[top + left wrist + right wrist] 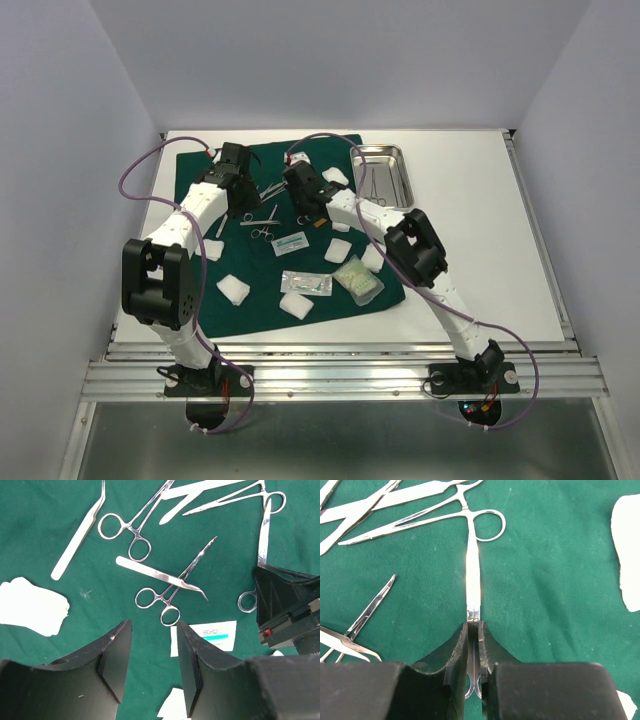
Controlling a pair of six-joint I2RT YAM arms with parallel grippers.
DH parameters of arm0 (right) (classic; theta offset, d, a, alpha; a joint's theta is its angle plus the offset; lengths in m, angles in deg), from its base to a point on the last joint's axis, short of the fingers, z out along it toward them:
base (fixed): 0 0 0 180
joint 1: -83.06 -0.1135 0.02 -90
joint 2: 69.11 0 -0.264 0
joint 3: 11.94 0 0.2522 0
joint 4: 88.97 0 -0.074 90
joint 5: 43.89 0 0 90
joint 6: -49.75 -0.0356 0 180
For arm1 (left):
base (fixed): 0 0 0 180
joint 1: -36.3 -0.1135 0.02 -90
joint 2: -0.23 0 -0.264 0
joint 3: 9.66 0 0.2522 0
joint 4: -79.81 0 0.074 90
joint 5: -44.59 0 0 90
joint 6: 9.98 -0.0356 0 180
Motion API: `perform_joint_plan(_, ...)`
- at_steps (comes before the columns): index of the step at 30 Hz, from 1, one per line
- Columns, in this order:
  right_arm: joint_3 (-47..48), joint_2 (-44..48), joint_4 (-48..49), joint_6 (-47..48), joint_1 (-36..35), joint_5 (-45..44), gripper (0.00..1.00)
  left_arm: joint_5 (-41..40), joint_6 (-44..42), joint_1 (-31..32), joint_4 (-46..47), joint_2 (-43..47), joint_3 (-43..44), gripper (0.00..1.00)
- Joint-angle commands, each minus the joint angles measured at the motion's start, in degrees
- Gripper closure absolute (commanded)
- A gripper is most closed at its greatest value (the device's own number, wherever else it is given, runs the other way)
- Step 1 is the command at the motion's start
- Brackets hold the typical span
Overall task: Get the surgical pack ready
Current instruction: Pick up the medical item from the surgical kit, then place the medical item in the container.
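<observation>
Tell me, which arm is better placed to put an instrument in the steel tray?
The right. The right tool is clamped on a long steel instrument, and the steel tray lies on its side. The left tool hangs open, holding nothing.

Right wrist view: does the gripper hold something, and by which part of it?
Yes: the right gripper is shut on a steel instrument, pinching its shank just ahead of the finger rings. The tip end points away.
</observation>
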Motion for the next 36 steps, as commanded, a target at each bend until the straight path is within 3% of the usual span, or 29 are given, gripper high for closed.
perform_joint_plan(1,-0.66,5.96,0.94,-0.61,-0.22,-1.75,0.99,-1.13,-0.14,-0.53,0.18,0.05,0.88,0.48)
perform_joint_plan(13,-3.12,12.45,2.00,-2.01,2.77,-2.19,0.99,-0.25,-0.06,-0.80,0.62,-1.09,1.49,0.48)
perform_joint_plan(20,-4.96,15.97,2.26,-3.16,8.39,-1.84,0.98,-0.16,-0.06,-0.89,0.45,-1.27,1.49,0.48)
perform_joint_plan(30,-17.35,22.74,6.74,-1.93,18.84,-3.69,0.98,-0.08,-0.32,-1.15,0.62,-1.44,1.58,0.48)
perform_joint_plan(36,-22.89,22.13,8.85,-0.44,24.20,-3.16,0.98,0.01,-0.41,-1.32,0.62,-1.70,1.76,0.48)
